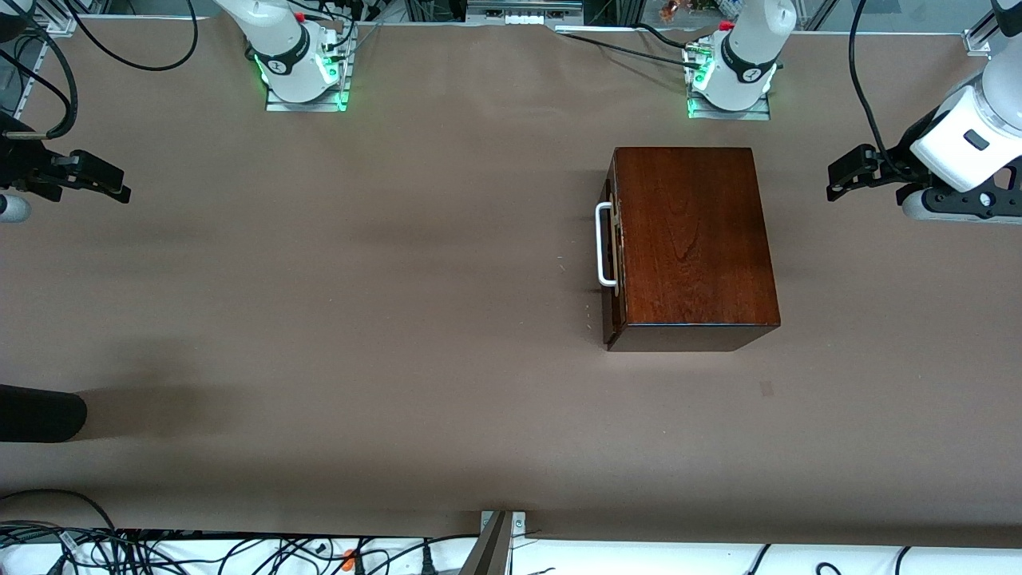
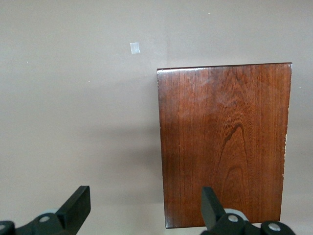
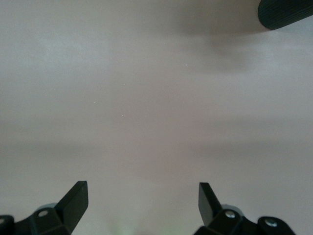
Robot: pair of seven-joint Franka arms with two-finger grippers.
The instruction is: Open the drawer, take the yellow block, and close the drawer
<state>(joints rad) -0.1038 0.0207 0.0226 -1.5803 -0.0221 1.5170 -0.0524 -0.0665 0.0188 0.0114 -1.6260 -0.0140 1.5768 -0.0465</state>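
The dark mahogany box point(image 1: 693, 239) stands on the table near the left arm's base. Its drawer point(image 1: 613, 247) is shut, and the white bar handle point(image 1: 604, 243) faces the right arm's end of the table. The yellow block is hidden. My left gripper point(image 1: 850, 172) hangs open over the table beside the box, at the left arm's end. In the left wrist view the box top point(image 2: 222, 147) lies below that gripper point(image 2: 145, 205), with nothing between the fingers. My right gripper point(image 1: 104, 180) is open and empty over bare table at the right arm's end, and shows the same in its wrist view point(image 3: 143, 200).
A black rounded object point(image 1: 40, 414) juts in over the table edge at the right arm's end, also seen as a black object point(image 3: 286, 12) in the right wrist view. A small pale tape patch point(image 1: 766, 389) lies nearer the front camera than the box. Cables run along the table edges.
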